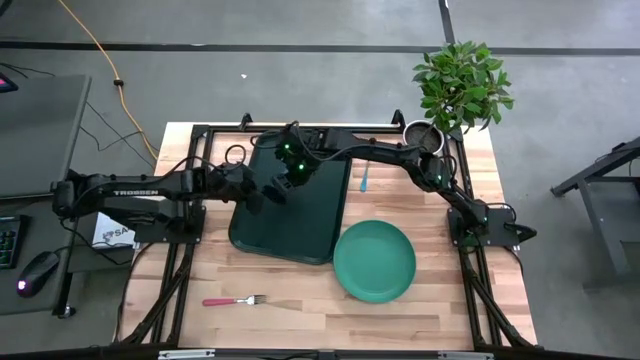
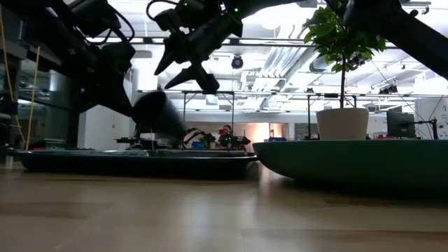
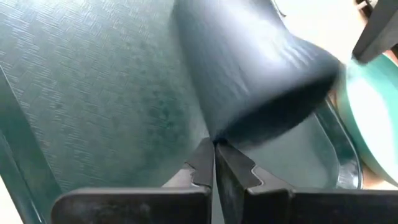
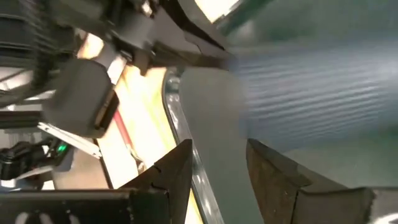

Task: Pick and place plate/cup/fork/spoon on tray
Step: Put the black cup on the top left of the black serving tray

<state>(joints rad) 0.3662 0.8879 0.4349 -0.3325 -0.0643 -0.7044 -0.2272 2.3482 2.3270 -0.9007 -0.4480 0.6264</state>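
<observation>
While the left gripper (image 3: 214, 163) was clamped on the small dark cylindrical cup's (image 3: 249, 65) rim over the dark green rectangular tray (image 1: 300, 215) | right gripper (image 2: 183, 66) apart above it | teal round plate (image 1: 374, 260), pink-handled fork (image 1: 232, 300), blue-handled spoon (image 1: 364, 178) remained on table, judged unplaced.

The one clear piece of lettering is "TROSSEN" in white capitals along the left arm (image 1: 135, 191), on the dark link that stretches toward the tray (image 1: 300, 235). Just beside that link, on the side away from the tray's far rim, a white sheet (image 1: 112, 236) lies under the arm's frame; it bears dark print beginning with what looks like "SA", with the rest hidden or too small to read. The low view and both wrist views show no legible words, numbers or signs.
</observation>
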